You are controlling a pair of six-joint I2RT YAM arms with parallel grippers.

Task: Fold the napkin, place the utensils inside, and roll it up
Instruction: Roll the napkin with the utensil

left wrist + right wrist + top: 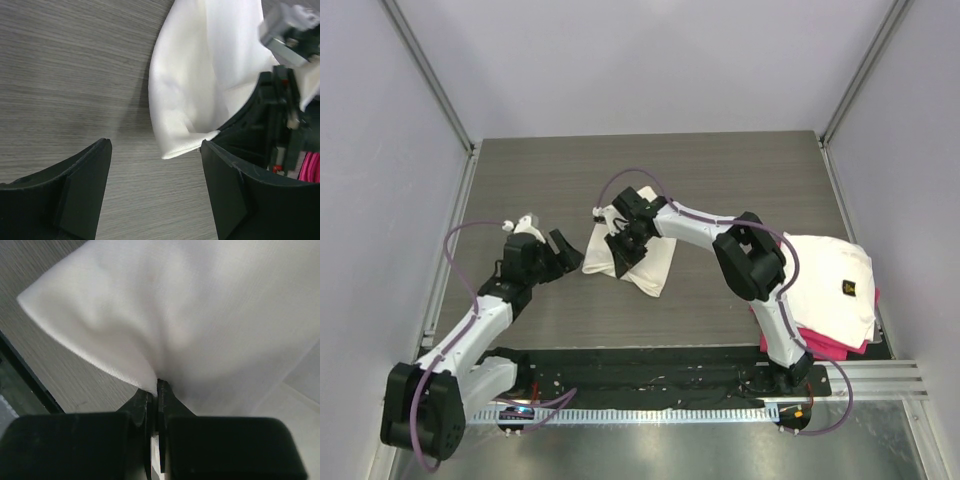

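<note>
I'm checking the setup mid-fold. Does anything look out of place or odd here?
The napkin lies crooked and creased, pinched by the right gripper. No spoon shows in any view. At the right, a pink cloth sticks out unevenly under the folded white cloth.

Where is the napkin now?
In the top view, the napkin lies near the middle of the table, pinched by the right gripper; the open left gripper sits just to its left.

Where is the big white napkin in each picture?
Top external: the napkin is mid-table, pinched by the right end effector.
Left wrist: napkin at the upper middle.
Right wrist: napkin fills most of the frame, pinched at the bottom.
Shared landmark: the grey wood-grain table.
</note>
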